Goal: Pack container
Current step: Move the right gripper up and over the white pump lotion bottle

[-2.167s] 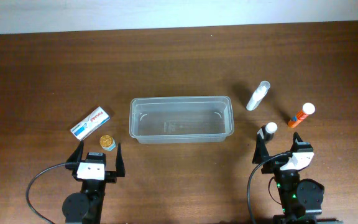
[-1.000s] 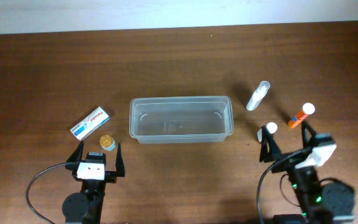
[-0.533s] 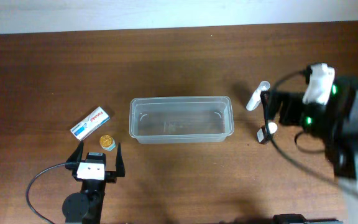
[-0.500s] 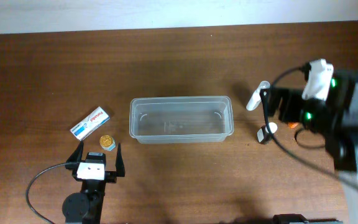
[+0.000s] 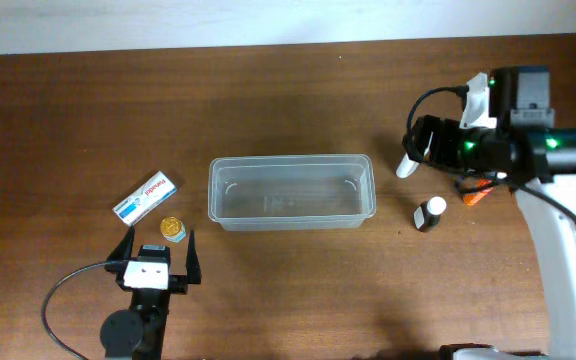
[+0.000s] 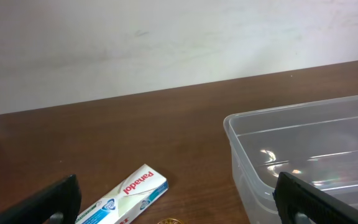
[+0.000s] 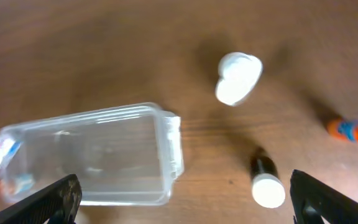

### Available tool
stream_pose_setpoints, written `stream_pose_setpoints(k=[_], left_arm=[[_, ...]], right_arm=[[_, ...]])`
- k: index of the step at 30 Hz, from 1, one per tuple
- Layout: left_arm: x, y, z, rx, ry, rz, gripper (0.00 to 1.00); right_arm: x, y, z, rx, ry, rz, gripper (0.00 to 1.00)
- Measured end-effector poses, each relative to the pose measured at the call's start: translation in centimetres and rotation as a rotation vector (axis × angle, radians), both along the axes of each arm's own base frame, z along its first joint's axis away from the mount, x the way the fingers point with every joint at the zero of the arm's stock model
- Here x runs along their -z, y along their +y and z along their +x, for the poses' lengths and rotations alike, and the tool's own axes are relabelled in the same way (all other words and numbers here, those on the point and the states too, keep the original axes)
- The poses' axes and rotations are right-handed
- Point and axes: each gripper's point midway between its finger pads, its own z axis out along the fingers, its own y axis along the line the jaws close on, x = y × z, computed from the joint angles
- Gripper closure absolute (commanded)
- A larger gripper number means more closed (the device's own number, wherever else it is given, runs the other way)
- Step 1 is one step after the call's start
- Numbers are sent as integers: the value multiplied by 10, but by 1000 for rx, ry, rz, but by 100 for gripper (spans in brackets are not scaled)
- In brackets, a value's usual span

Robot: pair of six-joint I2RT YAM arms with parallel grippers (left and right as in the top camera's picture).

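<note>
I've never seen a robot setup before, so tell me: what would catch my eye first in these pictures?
The clear rectangular plastic tub sits empty in the middle of the brown wooden table. At the far right, the white right arm leans in over the table, near a small black bottle with a white cap. Left of the tub lies a small white-and-blue box.

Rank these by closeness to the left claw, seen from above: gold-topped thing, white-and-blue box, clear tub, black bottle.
1. gold-topped item, right by the fingertips of the left gripper.
2. white-and-blue box, just beyond, slightly to the left.
3. container, ahead and to the right.
4. black bottle, far off on the right side.
</note>
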Motion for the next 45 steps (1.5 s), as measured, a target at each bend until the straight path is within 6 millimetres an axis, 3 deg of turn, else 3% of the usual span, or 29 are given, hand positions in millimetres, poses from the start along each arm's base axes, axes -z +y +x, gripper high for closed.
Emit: stream_pose_setpoints(k=[8,16,19,28,40,45], left_arm=[[0,0,0,0,0,0,1],[0,0,0,0,0,0,1],[0,0,0,0,0,0,1],[0,0,0,0,0,0,1],[0,0,0,0,0,0,1],[0,0,0,0,0,0,1]], right_arm=[[36,-12,13,113,145,-19,2],[6,-18,30,141,204,-42,2],[7,-21,37,147,237,-60,2],[58,-24,57,185,364,-69,2],[72,-31,65,298,384,-70,2],[91,-31,66,305,432,-76,2]])
